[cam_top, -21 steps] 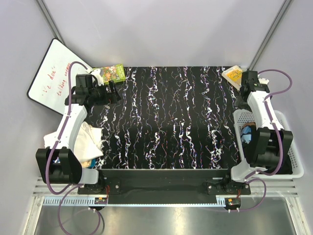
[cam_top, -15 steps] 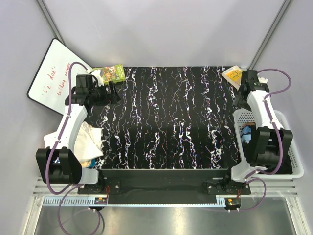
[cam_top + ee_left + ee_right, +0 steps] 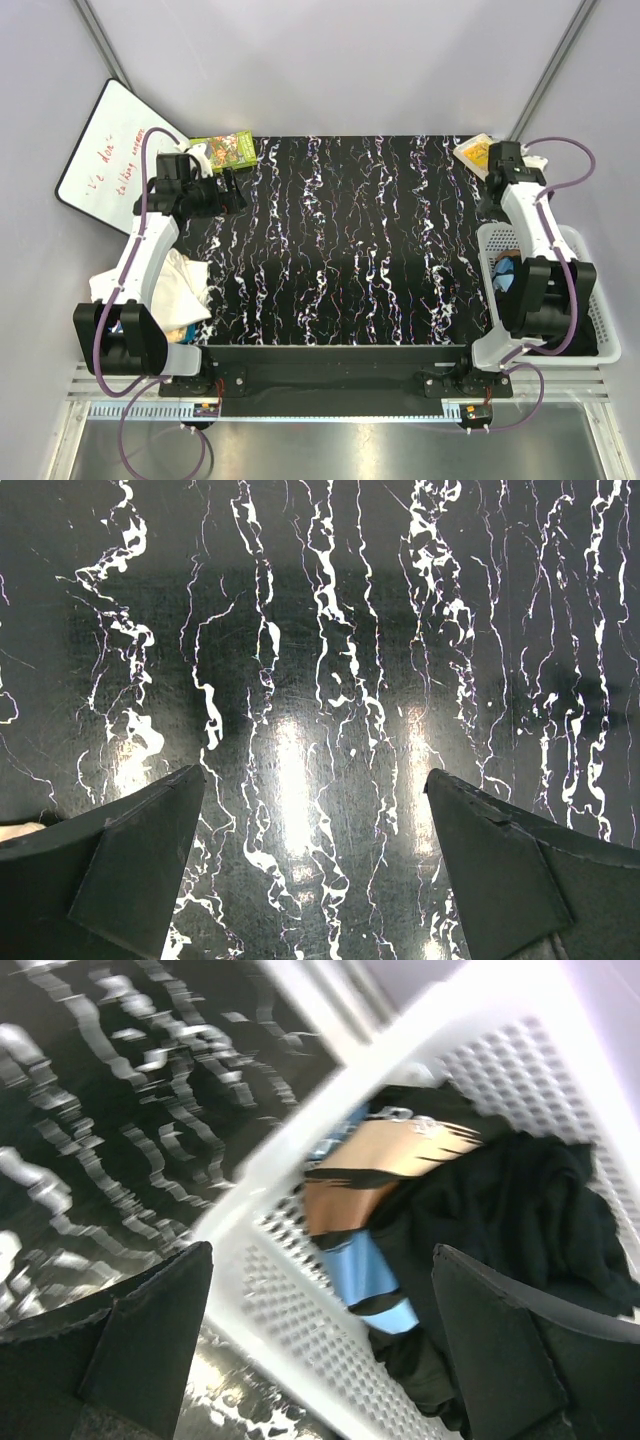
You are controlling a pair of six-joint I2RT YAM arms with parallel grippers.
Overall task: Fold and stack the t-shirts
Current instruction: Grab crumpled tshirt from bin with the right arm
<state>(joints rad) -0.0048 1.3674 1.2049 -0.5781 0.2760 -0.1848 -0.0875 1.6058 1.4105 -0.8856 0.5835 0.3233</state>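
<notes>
A crumpled pile of white t-shirts (image 3: 180, 285) lies at the table's left edge beside the left arm. A black t-shirt (image 3: 520, 1200) with a blue and orange print (image 3: 365, 1260) lies in the white slatted basket (image 3: 300, 1310); it also shows in the top view (image 3: 505, 272). My left gripper (image 3: 232, 188) is open and empty over the bare marbled table at the far left; its jaws stand wide apart in the left wrist view (image 3: 312, 773). My right gripper (image 3: 492, 208) is open and empty above the basket's far corner (image 3: 322, 1248).
The basket (image 3: 600, 320) stands at the table's right edge. A whiteboard (image 3: 105, 155) with red writing leans at the far left. A green box (image 3: 228, 148) and a yellow packet (image 3: 475, 152) lie at the far corners of the black marbled table (image 3: 350, 240).
The right wrist has shifted slightly at the far right corner, and its view is blurred with motion. The left arm has hardly moved.
</notes>
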